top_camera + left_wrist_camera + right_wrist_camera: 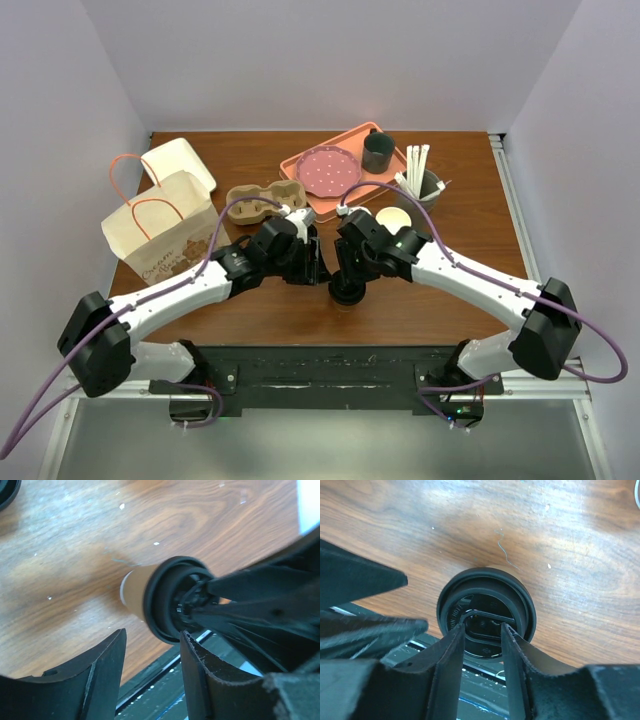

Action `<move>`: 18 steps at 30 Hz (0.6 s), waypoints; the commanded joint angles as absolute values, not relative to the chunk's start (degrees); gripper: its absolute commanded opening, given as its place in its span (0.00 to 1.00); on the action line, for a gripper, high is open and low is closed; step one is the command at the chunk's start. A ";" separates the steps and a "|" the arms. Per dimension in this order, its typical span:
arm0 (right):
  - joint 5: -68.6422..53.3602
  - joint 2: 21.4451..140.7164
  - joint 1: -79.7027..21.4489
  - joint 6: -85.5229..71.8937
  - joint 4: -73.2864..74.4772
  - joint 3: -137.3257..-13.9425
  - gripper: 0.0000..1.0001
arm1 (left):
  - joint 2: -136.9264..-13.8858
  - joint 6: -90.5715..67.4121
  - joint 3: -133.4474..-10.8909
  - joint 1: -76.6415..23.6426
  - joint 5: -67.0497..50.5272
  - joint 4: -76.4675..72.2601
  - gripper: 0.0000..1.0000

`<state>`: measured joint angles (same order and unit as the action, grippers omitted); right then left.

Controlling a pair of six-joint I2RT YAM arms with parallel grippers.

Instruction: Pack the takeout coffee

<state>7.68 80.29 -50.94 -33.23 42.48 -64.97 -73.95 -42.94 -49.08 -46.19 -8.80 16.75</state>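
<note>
The takeout coffee, a brown paper cup [134, 591] with a black sip lid [347, 291], stands upright near the table's front edge. In the right wrist view the lid [520, 597] is seen from straight above. My right gripper [482, 632] is over it, jaws a little apart, both fingertips [456, 639] resting on the lid's top. It also shows in the top view [349, 272]. My left gripper [152, 647] is open and empty just left of the cup. Its right finger [192, 655] is close to the lid's rim [156, 615]. In the top view it is at the cup's left [318, 268].
A paper bag with orange handles [160, 228] stands at the left, a white box [180, 160] behind it. A pulp cup carrier [262, 203], a pink tray [300, 165] with a dotted plate [325, 168], a dark mug [378, 152], lidless cups [393, 219] and a holder of white sticks [420, 180] are behind.
</note>
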 commanded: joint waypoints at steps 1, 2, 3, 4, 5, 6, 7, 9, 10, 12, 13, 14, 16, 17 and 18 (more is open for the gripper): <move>7.12 77.87 -50.80 -32.87 43.06 -68.29 0.40 | -71.54 -43.86 -51.33 -45.44 -10.46 13.10 0.53; 7.73 77.61 -50.80 -33.65 44.20 -68.99 0.40 | -71.80 -43.16 -51.07 -45.00 -10.72 12.66 0.54; 9.13 76.74 -50.71 -36.27 44.99 -69.34 0.40 | -72.33 -41.76 -51.06 -44.56 -12.03 11.96 0.54; 9.75 76.12 -50.63 -38.04 46.48 -69.43 0.40 | -72.77 -40.88 -51.06 -44.21 -13.00 10.74 0.54; 10.28 75.42 -50.63 -39.88 47.10 -69.17 0.41 | -73.21 -39.91 -51.24 -43.69 -13.88 10.03 0.54; 10.63 74.54 -50.63 -43.64 47.54 -68.73 0.43 | -73.91 -38.95 -51.68 -43.42 -14.84 9.76 0.54; 10.46 72.44 -50.63 -45.42 47.37 -68.03 0.45 | -75.31 -37.11 -52.11 -43.33 -15.38 9.58 0.54; 10.02 70.24 -50.62 -49.98 46.85 -64.96 0.49 | -76.72 -35.34 -53.35 -43.16 -16.34 9.32 0.54; 9.76 68.40 -50.62 -51.31 46.32 -63.91 0.51 | -78.03 -33.85 -53.52 -43.15 -16.52 8.79 0.54; 9.93 66.54 -50.54 -54.56 46.23 -61.09 0.53 | -79.88 -32.09 -54.23 -43.15 -17.92 8.35 0.54; 9.76 65.92 -50.36 -55.45 45.80 -60.30 0.54 | -80.50 -31.47 -54.40 -43.15 -18.80 7.65 0.54; 9.49 64.70 -50.19 -56.33 45.36 -58.73 0.55 | -81.03 -31.12 -54.58 -43.15 -19.77 7.30 0.54; 8.35 63.73 -49.66 -59.05 43.69 -56.96 0.55 | -82.52 -30.15 -54.75 -43.15 -22.40 6.16 0.54; 7.39 62.76 -49.48 -59.93 42.99 -55.04 0.55 | -82.96 -29.80 -54.67 -43.15 -23.11 5.98 0.54; 6.77 62.23 -49.13 -61.51 42.11 -54.06 0.54 | -83.75 -29.36 -54.75 -43.15 -23.90 5.98 0.54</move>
<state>7.90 63.96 -50.11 -53.47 45.15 -58.04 -81.78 -33.71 -52.34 -43.40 -18.33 9.63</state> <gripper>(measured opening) 0.546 0.542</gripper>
